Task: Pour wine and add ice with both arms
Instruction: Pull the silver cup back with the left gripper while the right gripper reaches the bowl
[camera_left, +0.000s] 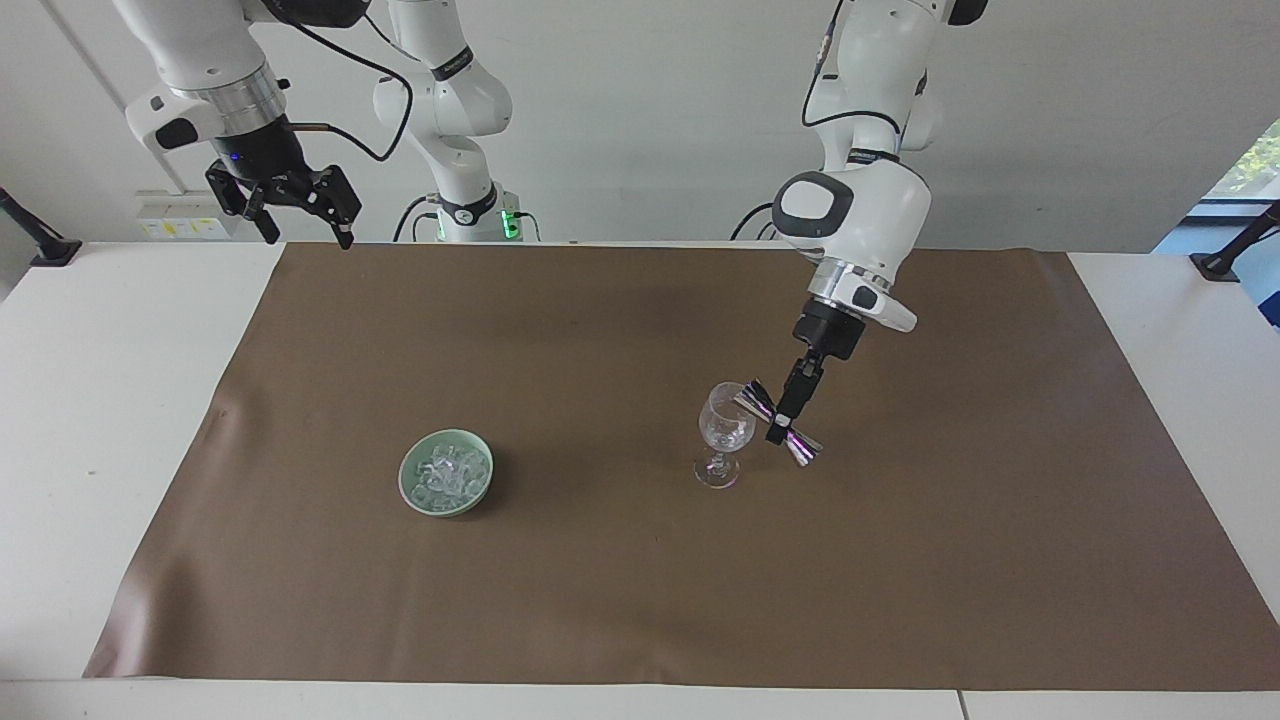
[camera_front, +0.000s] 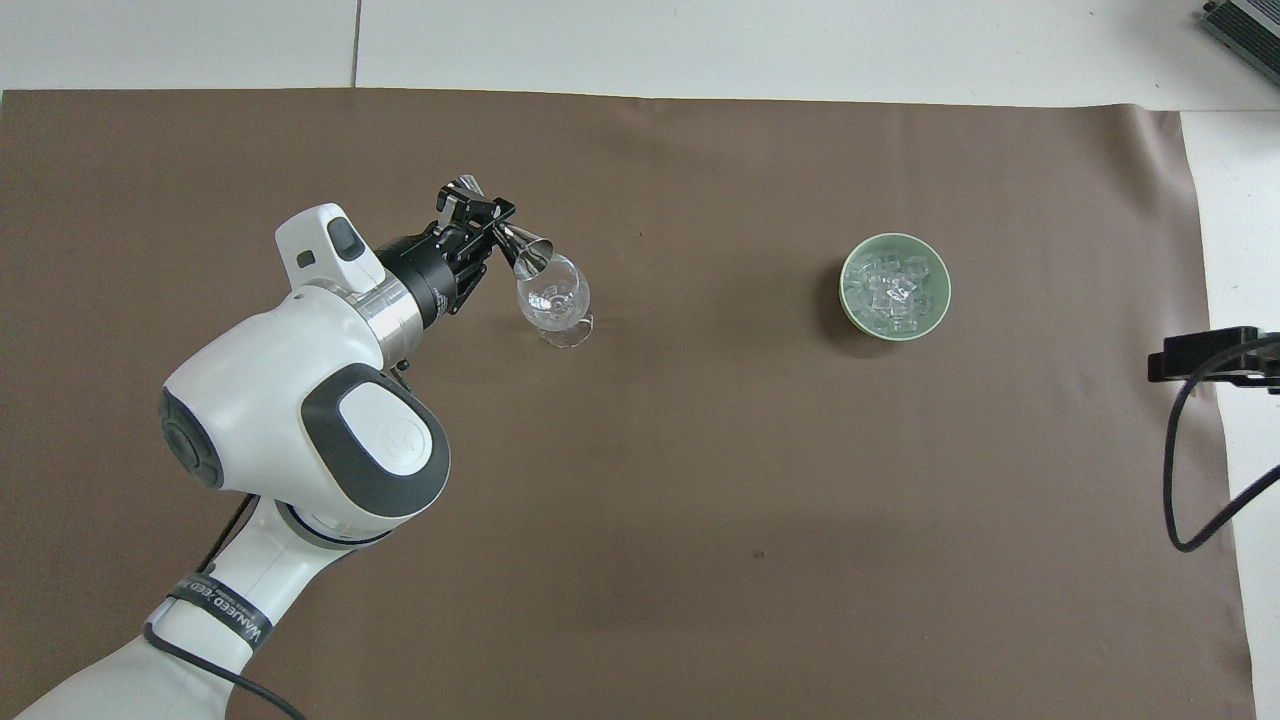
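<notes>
The left tool (camera_left: 781, 425), pinching a tilted steel jigger (camera_left: 778, 424) whose mouth sits at the wine glass (camera_left: 725, 435) rim mid-tabletop, could tip that glass (right tool (camera_left: 300, 215) spread, waiting over the tabletop's corner), ice (camera_left: 446, 473) sitting in its green bowl (camera_left: 410, 490).

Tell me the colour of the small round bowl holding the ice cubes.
Pale green: the small round ceramic bowl holding clear ice cubes shows best in the overhead view.
</notes>
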